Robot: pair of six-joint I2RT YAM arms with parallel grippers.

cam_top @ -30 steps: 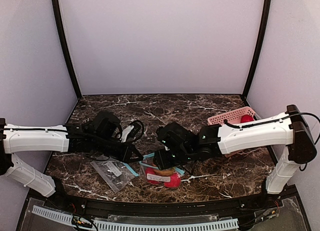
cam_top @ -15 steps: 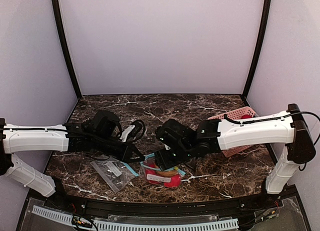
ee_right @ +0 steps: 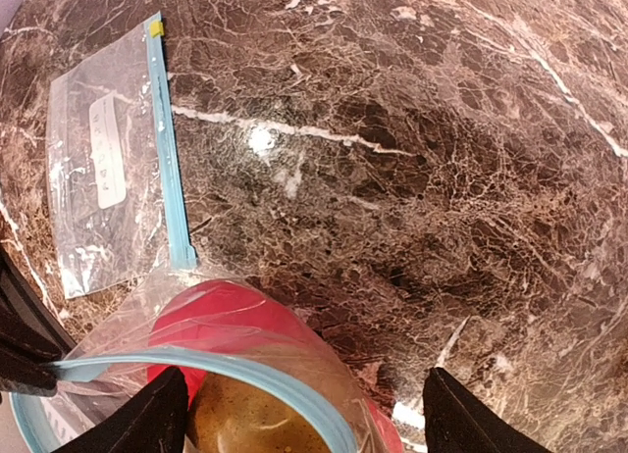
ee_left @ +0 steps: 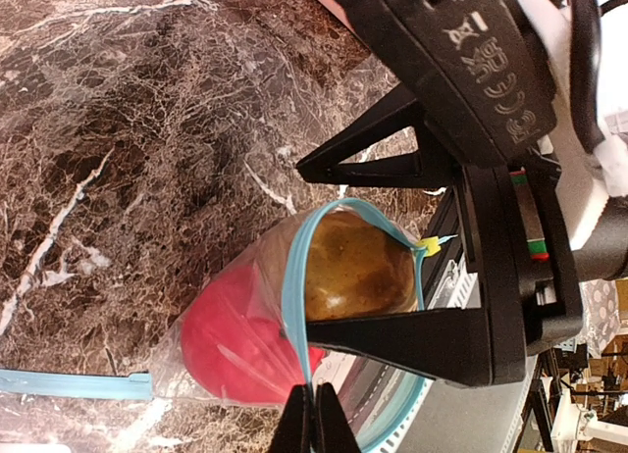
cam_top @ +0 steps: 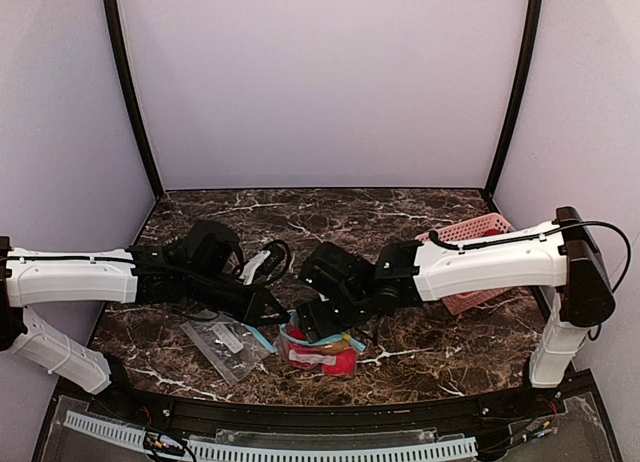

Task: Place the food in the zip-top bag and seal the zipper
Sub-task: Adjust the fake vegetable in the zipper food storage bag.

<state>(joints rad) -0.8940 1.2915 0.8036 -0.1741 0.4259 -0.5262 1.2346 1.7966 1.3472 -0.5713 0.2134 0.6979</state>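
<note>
The dark marble table (cam_top: 330, 217) fills the floor of the booth, and both white arms reach in low over its near half, the left arm (cam_top: 70, 277) from one side and the right arm (cam_top: 490, 265) from the other, meeting close to the front edge. A pink basket (cam_top: 470, 232) sits at the right, partly under the right arm. Between the two wrists lies the zip-top bag (cam_top: 320, 350), bulging, its mouth turned up toward the grippers. The left gripper (ee_left: 315, 414) is pinched tight on the teal zipper (ee_left: 294, 276) at the rim, holding that side of the opening up. The right gripper (cam_top: 322, 324) is spread wide, one finger on each side of the bag's mouth, gripping nothing that I can see. A second clear bag (ee_right: 108, 188) lies flat and apart on the marble to the left. Inside the held bag a red piece of food (ee_left: 231, 340) sits deep, and a brown one (ee_left: 358, 267) rests just in the mouth, ringed by the zipper.
</note>
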